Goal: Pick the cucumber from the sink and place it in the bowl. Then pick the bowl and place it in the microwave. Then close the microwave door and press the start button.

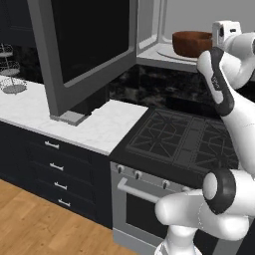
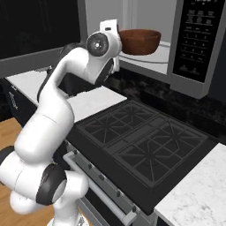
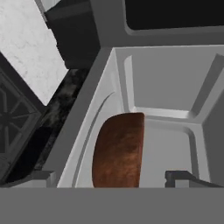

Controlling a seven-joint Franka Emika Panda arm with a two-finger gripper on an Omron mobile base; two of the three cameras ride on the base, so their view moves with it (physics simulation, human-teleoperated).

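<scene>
The reddish-brown bowl stands on the turntable inside the microwave. The microwave door hangs wide open to the left, with its dark glass facing the room. My gripper is at the mouth of the cavity, just in front of the bowl. It is open, its fingertips spread wider than the bowl and holding nothing. The cucumber is hidden from every view. The sink is out of view.
A black gas stove lies right under the microwave. White marble counter runs to its left over dark drawers, with a wire rack at the far left. More marble lies to its right.
</scene>
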